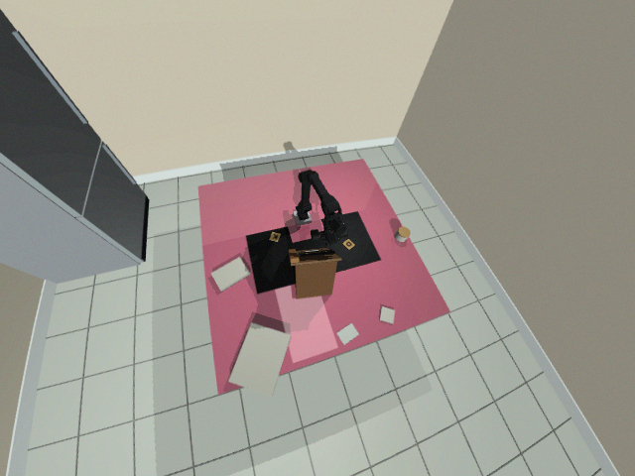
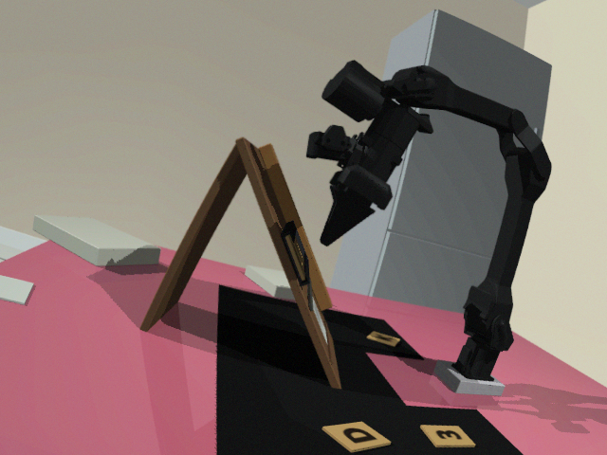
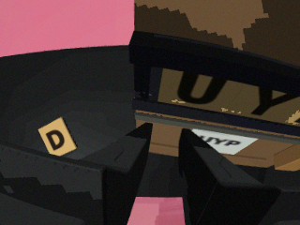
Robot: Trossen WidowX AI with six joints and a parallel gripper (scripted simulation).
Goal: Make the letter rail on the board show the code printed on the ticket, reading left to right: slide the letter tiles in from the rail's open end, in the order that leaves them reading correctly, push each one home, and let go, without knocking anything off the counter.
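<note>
My gripper is slightly open, with nothing between its fingertips, in front of the board's sloping face and off the rail. The dark rail on the board holds a U tile and a Y tile to its right; more of the rail is cut off at the right edge. The ticket shows UYP below it. A D tile, a tile reading like a 3 and another tile lie loose.
The loose tiles lie on the black mat. Pale slabs and smaller pale blocks lie around the board. A cup-like container stands near the pink surface's right edge.
</note>
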